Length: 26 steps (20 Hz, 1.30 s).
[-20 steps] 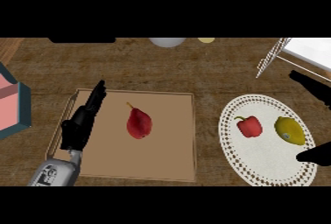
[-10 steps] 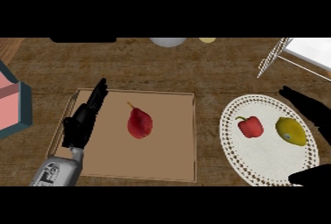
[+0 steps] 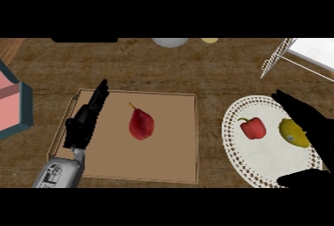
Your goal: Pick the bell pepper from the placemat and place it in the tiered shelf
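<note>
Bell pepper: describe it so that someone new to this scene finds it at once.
Find the round white lacy placemat at the counter's right. Two things lie on it: the red bell pepper with a green stem sits left, red and lobed beside the smooth yellow lemon.

The left hand [image 3: 86,121] lies flat with fingers straight, pointing up the view, its grey forearm [image 3: 60,173] entering from the lower edge. The right hand [image 3: 306,121] is spread wide at the right edge, fingers extended above, thumb [image 3: 303,179] below, holding nothing.
</note>
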Tool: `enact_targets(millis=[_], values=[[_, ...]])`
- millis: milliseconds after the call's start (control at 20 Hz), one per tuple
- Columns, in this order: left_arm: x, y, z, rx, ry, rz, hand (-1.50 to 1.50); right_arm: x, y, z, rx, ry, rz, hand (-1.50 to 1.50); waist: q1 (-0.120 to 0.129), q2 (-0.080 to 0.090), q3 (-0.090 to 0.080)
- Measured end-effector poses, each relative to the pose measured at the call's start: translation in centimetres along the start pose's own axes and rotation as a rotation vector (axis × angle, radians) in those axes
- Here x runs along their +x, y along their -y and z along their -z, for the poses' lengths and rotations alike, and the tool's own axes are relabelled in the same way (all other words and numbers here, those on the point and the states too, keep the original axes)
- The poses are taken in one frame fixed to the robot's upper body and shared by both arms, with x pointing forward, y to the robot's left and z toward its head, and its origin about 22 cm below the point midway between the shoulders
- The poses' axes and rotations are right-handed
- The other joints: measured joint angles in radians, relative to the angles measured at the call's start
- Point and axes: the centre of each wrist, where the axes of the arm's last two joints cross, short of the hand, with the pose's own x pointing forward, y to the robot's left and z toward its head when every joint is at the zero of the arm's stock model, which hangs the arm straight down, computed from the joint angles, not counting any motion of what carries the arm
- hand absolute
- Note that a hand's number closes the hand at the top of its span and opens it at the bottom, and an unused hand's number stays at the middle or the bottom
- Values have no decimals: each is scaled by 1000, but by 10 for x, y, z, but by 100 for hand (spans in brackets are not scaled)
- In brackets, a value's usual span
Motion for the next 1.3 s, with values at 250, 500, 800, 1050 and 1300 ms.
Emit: enact_targets(millis=[250, 500, 800, 1050, 1300], values=[[3, -2, 0, -1, 4, -2, 0, -1, -5, 7, 0, -2, 3, -150, 1, 0, 0], [9, 1, 0, 0, 2, -2, 0, -3, -15, 16, 2, -24, 0, -150, 2, 0, 0], [4, 0, -1, -3, 3, -2, 0, -2, -27, 27, 6, -47, -12, -150, 2, 1, 0], [5, -3, -2, -7, 5, -7, 0, -4, -31, 25, 17, -68, -37, -150, 2, 0, 0], [11, -1, -7, -1, 3, 4, 0, -6, -43, 32, 28, -86, -62, -150, 3, 0, 0]])
